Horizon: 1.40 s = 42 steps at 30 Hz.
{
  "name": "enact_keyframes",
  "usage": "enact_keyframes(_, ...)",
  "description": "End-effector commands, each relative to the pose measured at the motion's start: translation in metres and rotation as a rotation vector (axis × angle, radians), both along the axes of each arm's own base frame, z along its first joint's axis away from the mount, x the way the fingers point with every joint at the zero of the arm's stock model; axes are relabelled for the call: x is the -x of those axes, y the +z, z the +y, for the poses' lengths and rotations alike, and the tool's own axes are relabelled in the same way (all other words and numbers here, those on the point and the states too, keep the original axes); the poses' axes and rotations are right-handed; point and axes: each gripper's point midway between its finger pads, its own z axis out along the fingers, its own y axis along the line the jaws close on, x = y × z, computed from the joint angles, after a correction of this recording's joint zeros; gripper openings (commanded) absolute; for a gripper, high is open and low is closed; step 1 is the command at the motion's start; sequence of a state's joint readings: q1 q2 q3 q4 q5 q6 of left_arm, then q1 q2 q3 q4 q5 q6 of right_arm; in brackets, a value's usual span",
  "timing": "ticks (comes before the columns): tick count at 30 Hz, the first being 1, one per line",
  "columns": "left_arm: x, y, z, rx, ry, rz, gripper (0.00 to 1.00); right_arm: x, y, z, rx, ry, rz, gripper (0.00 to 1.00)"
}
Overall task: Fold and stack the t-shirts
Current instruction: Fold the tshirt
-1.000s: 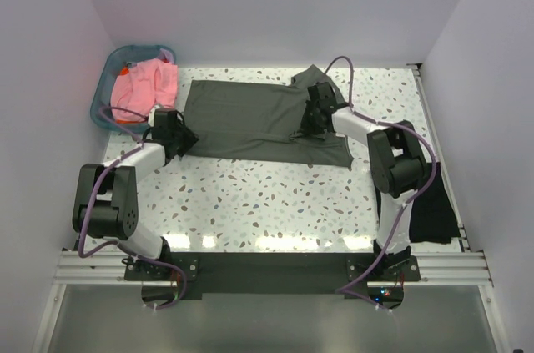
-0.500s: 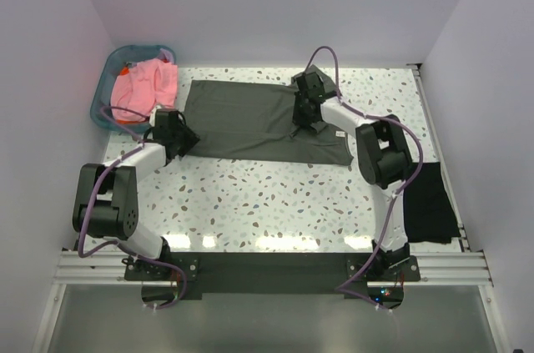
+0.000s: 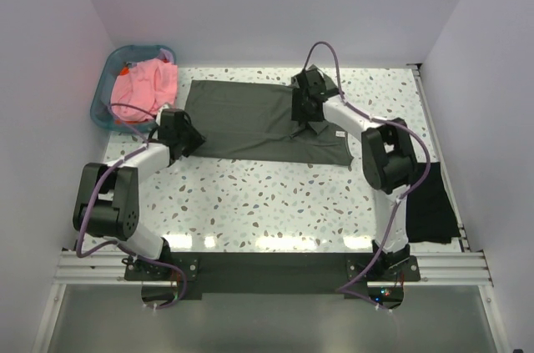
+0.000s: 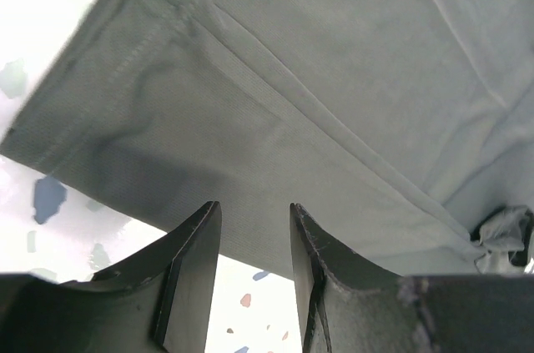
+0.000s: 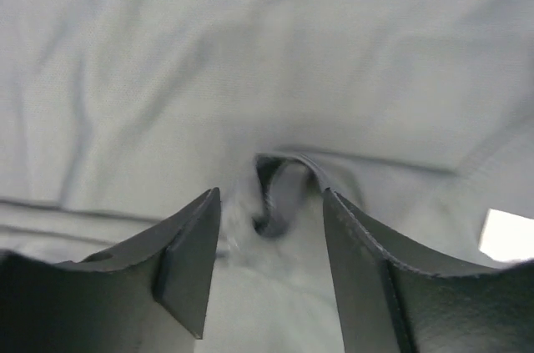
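Note:
A dark olive-grey t-shirt (image 3: 242,119) lies spread flat across the far half of the table. My left gripper (image 3: 190,138) is open at the shirt's near left corner; the left wrist view shows its tips (image 4: 254,211) just inside the hem (image 4: 167,111), with nothing between them. Over the shirt's right part my right gripper (image 3: 300,113) is open. Its fingers (image 5: 271,194) straddle a small raised fold of cloth (image 5: 284,190) without pinching it. A salmon-pink t-shirt (image 3: 143,88) is heaped in the basket. A black t-shirt (image 3: 434,207) lies at the table's right edge.
The teal plastic basket (image 3: 107,78) stands at the far left corner, close to my left arm. A white label (image 5: 507,236) shows on the olive shirt beside my right fingers. White walls close in the table on three sides.
My right gripper has opened, let go of the olive cloth and shifted left toward the far edge. My left gripper has crept slightly right along the shirt's corner.

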State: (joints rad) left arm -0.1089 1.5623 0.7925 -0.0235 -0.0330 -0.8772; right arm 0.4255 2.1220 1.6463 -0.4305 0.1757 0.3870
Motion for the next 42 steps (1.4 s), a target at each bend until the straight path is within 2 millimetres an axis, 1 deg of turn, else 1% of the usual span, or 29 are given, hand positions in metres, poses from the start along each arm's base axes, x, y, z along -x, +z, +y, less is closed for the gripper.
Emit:
enact_keyframes(1,-0.022,0.03,-0.016,-0.016,-0.067,-0.103,0.44,0.001,0.075,-0.02,0.027,-0.057,-0.15,0.54)
enact_keyframes(2,-0.022,0.031,-0.023,-0.026,-0.089,-0.103,0.44,0.01,0.065,-0.028,0.043,-0.074,-0.131,0.51)
enact_keyframes(3,-0.026,0.035,-0.027,-0.028,-0.098,-0.111,0.44,0.014,0.068,-0.032,0.035,-0.089,-0.135,0.49)
enact_keyframes(4,-0.026,0.036,-0.029,-0.027,-0.104,-0.114,0.43,0.019,0.066,-0.035,0.033,-0.095,-0.131,0.48)
enact_keyframes(5,-0.026,0.037,-0.035,-0.023,-0.119,-0.115,0.44,0.027,0.053,-0.039,0.039,-0.099,-0.106,0.45)
enact_keyframes(6,-0.027,0.037,-0.037,-0.02,-0.125,-0.116,0.44,0.03,0.05,-0.041,0.031,-0.109,-0.102,0.42)
enact_keyframes(7,-0.027,0.037,-0.039,-0.018,-0.132,-0.118,0.44,0.034,0.048,-0.042,0.026,-0.111,-0.097,0.39)
enact_keyframes(8,-0.026,0.036,-0.042,-0.016,-0.14,-0.116,0.44,0.038,0.039,-0.046,0.028,-0.115,-0.079,0.35)
enact_keyframes(9,-0.026,0.035,-0.044,-0.015,-0.144,-0.114,0.44,0.041,0.035,-0.046,0.021,-0.119,-0.067,0.29)
enact_keyframes(11,-0.025,0.034,-0.048,-0.012,-0.156,-0.114,0.43,0.043,0.023,-0.047,0.018,-0.121,-0.046,0.22)
enact_keyframes(12,-0.024,0.031,-0.049,-0.013,-0.159,-0.107,0.43,0.044,0.02,-0.048,0.018,-0.122,-0.036,0.17)
enact_keyframes(13,-0.024,0.03,-0.05,-0.011,-0.161,-0.105,0.43,0.043,0.018,-0.047,0.013,-0.122,-0.033,0.16)
enact_keyframes(19,-0.021,0.017,-0.054,-0.009,-0.168,-0.083,0.43,0.04,-0.009,-0.052,0.02,-0.142,0.02,0.1)
enact_keyframes(20,-0.021,0.016,-0.055,-0.009,-0.17,-0.08,0.43,0.037,-0.015,-0.053,0.014,-0.145,0.03,0.1)
enact_keyframes(25,-0.021,0.009,-0.053,-0.014,-0.161,-0.064,0.43,0.026,-0.021,-0.051,0.006,-0.152,0.04,0.09)
enact_keyframes(28,-0.02,0.004,-0.052,-0.02,-0.159,-0.052,0.43,0.017,-0.017,-0.053,-0.001,-0.163,0.027,0.09)
enact_keyframes(29,-0.019,0.001,-0.052,-0.022,-0.158,-0.045,0.43,0.01,-0.011,-0.055,-0.009,-0.172,0.012,0.1)
enact_keyframes(33,-0.016,-0.007,-0.05,-0.028,-0.155,-0.024,0.43,-0.003,-0.001,-0.057,-0.037,-0.186,-0.011,0.11)
enact_keyframes(34,-0.015,-0.008,-0.05,-0.031,-0.155,-0.021,0.43,-0.004,-0.004,-0.057,-0.035,-0.188,-0.007,0.12)
enact_keyframes(36,-0.014,-0.012,-0.049,-0.033,-0.154,-0.014,0.43,-0.014,0.002,-0.058,-0.04,-0.193,-0.022,0.12)
enact_keyframes(39,-0.014,-0.014,-0.049,-0.036,-0.154,-0.009,0.43,-0.024,-0.003,-0.061,-0.053,-0.205,-0.02,0.12)
enact_keyframes(42,-0.014,-0.013,-0.049,-0.036,-0.152,-0.011,0.43,-0.037,-0.001,-0.063,-0.096,-0.216,-0.036,0.12)
